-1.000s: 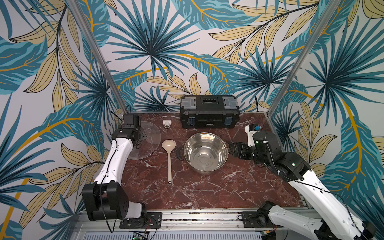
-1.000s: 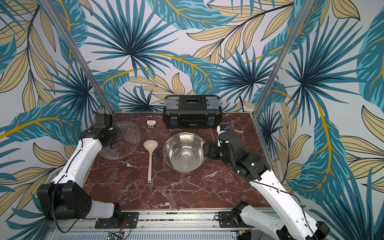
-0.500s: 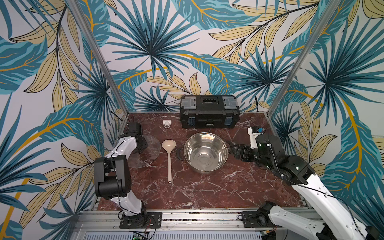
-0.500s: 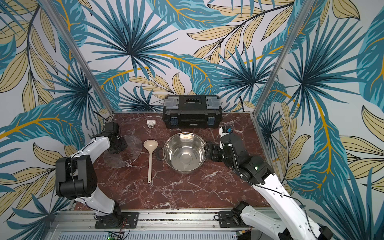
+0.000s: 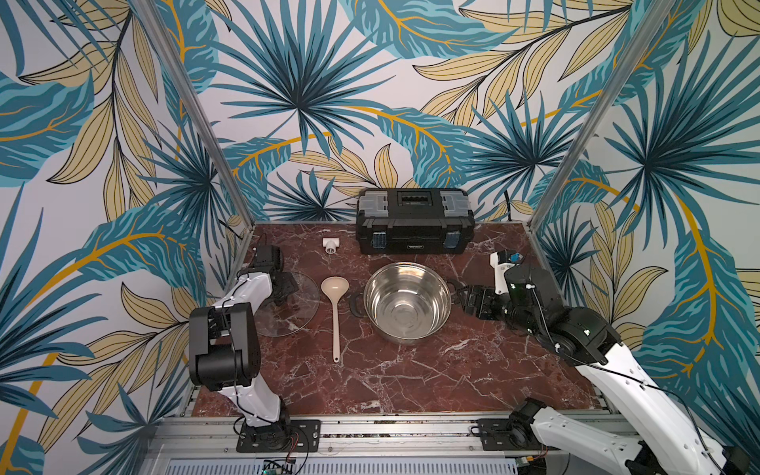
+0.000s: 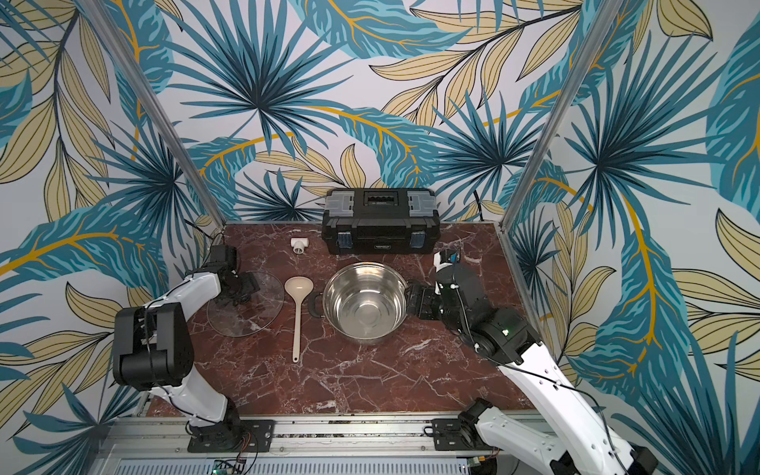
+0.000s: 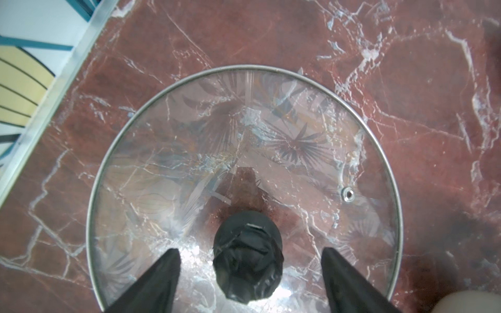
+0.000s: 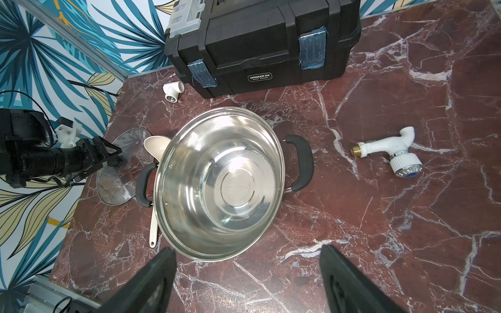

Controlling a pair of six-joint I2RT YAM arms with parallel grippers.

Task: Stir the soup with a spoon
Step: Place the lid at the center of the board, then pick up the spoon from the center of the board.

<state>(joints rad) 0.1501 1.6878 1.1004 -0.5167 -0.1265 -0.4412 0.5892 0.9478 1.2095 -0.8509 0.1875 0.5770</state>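
Spoon point(image 5: 335, 290): one, beside one pot point(image 5: 407, 304), one lid point(image 5: 294, 314); left pincer point(image 7: 249, 249) spread, right pincer point(image 8: 246, 248) spread.

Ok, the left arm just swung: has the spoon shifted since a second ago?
No: the spoon lies where it was, same gap to the pot beside it.

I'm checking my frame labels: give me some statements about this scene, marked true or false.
1. The spoon lies on the table between the glass lid and the pot. True.
2. The left gripper clamps the lid's knob. False: its jaws stand open on either side of it.
3. The lid covers the pot. False: it lies flat on the table.
4. The right gripper is open, holding nothing. True.
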